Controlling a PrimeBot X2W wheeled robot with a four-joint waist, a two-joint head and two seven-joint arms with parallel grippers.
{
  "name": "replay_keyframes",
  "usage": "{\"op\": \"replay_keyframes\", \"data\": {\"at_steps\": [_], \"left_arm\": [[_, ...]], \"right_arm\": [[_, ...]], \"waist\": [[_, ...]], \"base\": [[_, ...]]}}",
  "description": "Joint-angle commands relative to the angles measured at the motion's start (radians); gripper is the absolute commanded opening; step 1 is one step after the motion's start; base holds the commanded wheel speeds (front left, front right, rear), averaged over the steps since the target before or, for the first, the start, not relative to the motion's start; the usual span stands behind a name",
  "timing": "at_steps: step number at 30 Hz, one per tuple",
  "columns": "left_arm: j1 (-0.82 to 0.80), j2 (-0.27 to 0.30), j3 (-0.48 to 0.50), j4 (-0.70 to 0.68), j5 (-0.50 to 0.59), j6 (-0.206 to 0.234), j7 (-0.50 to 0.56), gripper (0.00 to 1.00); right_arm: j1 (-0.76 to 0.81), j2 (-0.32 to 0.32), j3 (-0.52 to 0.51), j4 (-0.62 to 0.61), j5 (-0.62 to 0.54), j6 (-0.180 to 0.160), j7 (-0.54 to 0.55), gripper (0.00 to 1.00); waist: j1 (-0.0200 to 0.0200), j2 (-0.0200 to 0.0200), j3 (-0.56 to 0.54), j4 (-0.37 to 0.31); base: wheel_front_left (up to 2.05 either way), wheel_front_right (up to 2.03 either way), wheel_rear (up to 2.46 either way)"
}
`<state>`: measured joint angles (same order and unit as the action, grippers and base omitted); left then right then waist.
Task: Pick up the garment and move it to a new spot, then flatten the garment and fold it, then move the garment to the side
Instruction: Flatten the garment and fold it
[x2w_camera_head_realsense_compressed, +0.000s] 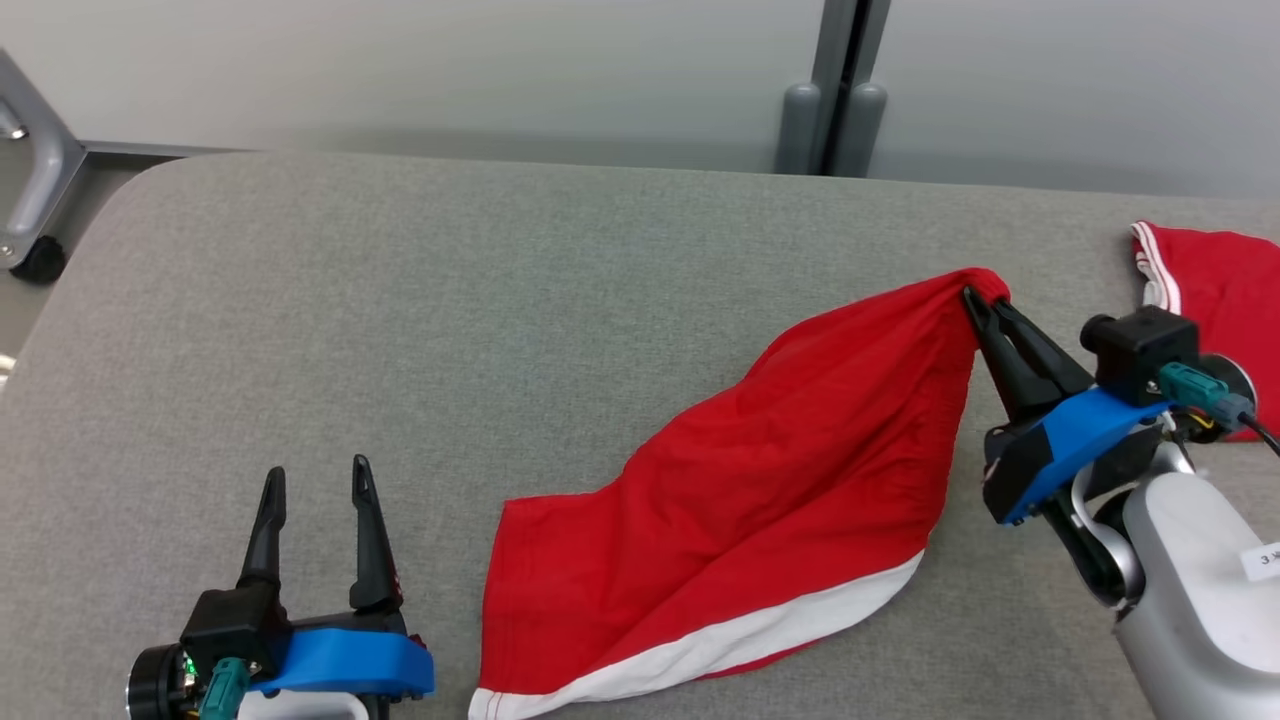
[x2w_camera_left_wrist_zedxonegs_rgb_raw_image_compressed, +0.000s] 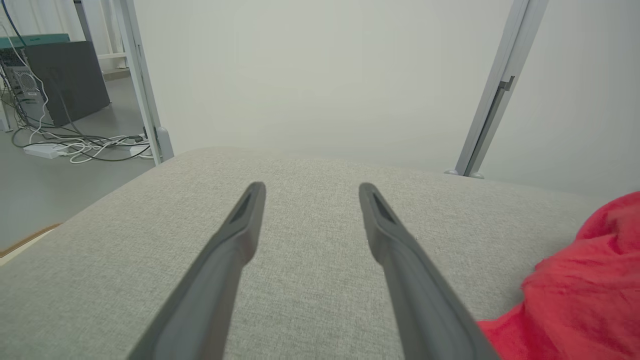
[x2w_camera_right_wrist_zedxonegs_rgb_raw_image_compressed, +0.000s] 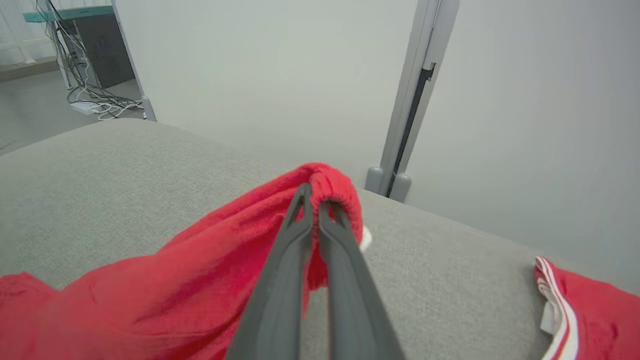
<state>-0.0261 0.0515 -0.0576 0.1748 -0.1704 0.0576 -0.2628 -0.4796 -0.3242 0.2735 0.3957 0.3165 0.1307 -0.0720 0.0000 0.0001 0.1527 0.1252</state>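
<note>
At the lower left of the head view, the left gripper (x2w_camera_head_realsense_compressed: 318, 470) is seen over the bare grey table (x2w_camera_head_realsense_compressed: 400, 300), jaws spread wide and nothing held. Just to its right lies the red garment (x2w_camera_head_realsense_compressed: 760, 500), its long axis running from bottom centre to the upper right. That far tip is pinched and raised by the right gripper (x2w_camera_head_realsense_compressed: 985, 300), jaws closed on it. The loose low corner is judged nearer the left gripper. Another red cloth (x2w_camera_head_realsense_compressed: 1220, 280) is seen at the right edge.
</note>
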Motion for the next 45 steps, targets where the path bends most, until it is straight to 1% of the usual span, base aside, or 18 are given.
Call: {"op": "replay_keyframes", "data": {"at_steps": [1, 4, 6, 7, 11, 15, 18, 19, 20, 21, 22, 23, 25, 29, 34, 36, 41, 45], "left_arm": [[-0.022, -0.002, -0.009, -0.004, -0.006, 0.005, -0.002, 1.00], [-0.031, -0.001, -0.016, -0.005, -0.011, 0.007, -0.002, 1.00], [-0.043, -0.002, -0.023, -0.004, -0.011, 0.007, -0.002, 1.00], [-0.049, -0.002, -0.026, -0.003, -0.011, 0.007, -0.002, 1.00], [-0.071, -0.002, -0.040, 0.003, -0.014, 0.004, -0.002, 1.00], [-0.094, -0.002, -0.060, 0.011, -0.018, 0.005, -0.002, 1.00], [-0.109, -0.002, -0.073, 0.015, -0.024, 0.009, -0.002, 1.00], [-0.110, -0.002, -0.075, 0.016, -0.024, 0.011, -0.002, 1.00], [-0.110, -0.002, -0.075, 0.016, -0.024, 0.011, -0.002, 1.00], [-0.109, -0.002, -0.077, 0.017, -0.026, 0.011, -0.002, 1.00], [-0.109, -0.002, -0.081, 0.018, -0.027, 0.014, -0.002, 1.00], [-0.109, -0.002, -0.081, 0.018, -0.027, 0.014, -0.002, 1.00], [-0.103, -0.002, -0.082, 0.022, -0.025, 0.017, -0.002, 1.00], [-0.086, -0.002, -0.066, 0.028, -0.015, 0.013, -0.002, 1.00], [-0.064, -0.002, -0.035, 0.031, 0.001, 0.003, -0.002, 1.00], [-0.054, -0.001, -0.022, 0.031, 0.009, -0.003, -0.002, 1.00], [-0.035, 0.002, 0.008, 0.034, 0.028, -0.020, -0.002, 1.00], [-0.014, 0.005, 0.035, 0.034, 0.039, -0.029, -0.002, 1.00]], "right_arm": [[0.007, 0.013, 0.000, -0.024, -0.007, 0.000, 0.008, 0.00], [-0.024, 0.033, 0.012, -0.036, -0.016, 0.000, 0.029, 0.00], [-0.062, 0.041, 0.026, -0.007, -0.038, 0.000, 0.038, 0.00], [-0.083, 0.056, 0.033, 0.013, -0.040, 0.000, 0.030, 0.00], [-0.192, 0.091, 0.081, 0.156, -0.076, 0.000, 0.016, 0.00], [-0.292, 0.142, 0.134, 0.328, -0.091, 0.000, -0.017, 0.00], [-0.345, 0.169, 0.173, 0.453, -0.101, 0.000, -0.040, 0.00], [-0.360, 0.180, 0.184, 0.488, -0.101, 0.000, -0.052, 0.00], [-0.360, 0.180, 0.184, 0.488, -0.101, 0.000, -0.052, 0.00], [-0.370, 0.189, 0.192, 0.520, -0.094, 0.000, -0.062, 0.00], [-0.386, 0.201, 0.208, 0.579, -0.083, 0.000, -0.085, 0.99], [-0.386, 0.201, 0.208, 0.579, -0.083, 0.000, -0.085, 0.99], [-0.389, 0.209, 0.221, 0.624, -0.066, 0.000, -0.110, 1.00], [-0.358, 0.207, 0.240, 0.656, -0.018, 0.000, -0.163, 1.00], [-0.294, 0.168, 0.253, 0.608, 0.033, 0.000, -0.191, 1.00], [-0.264, 0.143, 0.240, 0.558, 0.053, 0.000, -0.194, 1.00], [-0.132, 0.071, 0.144, 0.375, 0.070, 0.000, -0.194, 1.00], [-0.014, 0.050, 0.047, 0.235, 0.053, 0.000, -0.194, 1.00]], "waist": [[0.0000, -0.0001, 0.013, 0.014], [0.0000, -0.0001, 0.030, 0.029], [0.0000, -0.0001, 0.043, 0.038], [0.0000, -0.0001, 0.048, 0.043], [0.0000, -0.0001, 0.069, 0.063], [0.0000, -0.0001, 0.084, 0.087], [0.0000, -0.0001, 0.091, 0.100], [0.0000, -0.0001, 0.093, 0.103], [0.0000, -0.0001, 0.093, 0.103], [0.0000, -0.0001, 0.093, 0.104], [0.0000, -0.0001, 0.093, 0.103], [0.0000, -0.0001, 0.093, 0.103], [0.0000, -0.0001, 0.089, 0.096], [0.0000, -0.0001, 0.073, 0.061], [0.0000, -0.0001, 0.044, 0.003], [0.0000, -0.0001, 0.033, -0.021], [0.0000, -0.0001, 0.006, -0.062], [0.0000, -0.0001, -0.015, -0.087]], "base": [[0.00, 0.00, 0.00], [0.00, 0.00, 0.00], [0.00, 0.00, 0.00], [0.00, 0.00, 0.00], [0.00, 0.00, 0.00], [0.00, 0.00, 0.00], [0.00, 0.00, 0.00], [0.00, 0.00, 0.00], [0.00, 0.00, 0.00], [0.00, 0.00, 0.00], [0.00, 0.00, 0.00], [0.00, 0.00, 0.00], [0.00, 0.00, 0.00], [0.00, 0.00, 0.00], [0.00, 0.00, 0.00], [0.00, 0.00, 0.00], [0.00, 0.00, 0.00], [0.00, 0.00, 0.00]]}}
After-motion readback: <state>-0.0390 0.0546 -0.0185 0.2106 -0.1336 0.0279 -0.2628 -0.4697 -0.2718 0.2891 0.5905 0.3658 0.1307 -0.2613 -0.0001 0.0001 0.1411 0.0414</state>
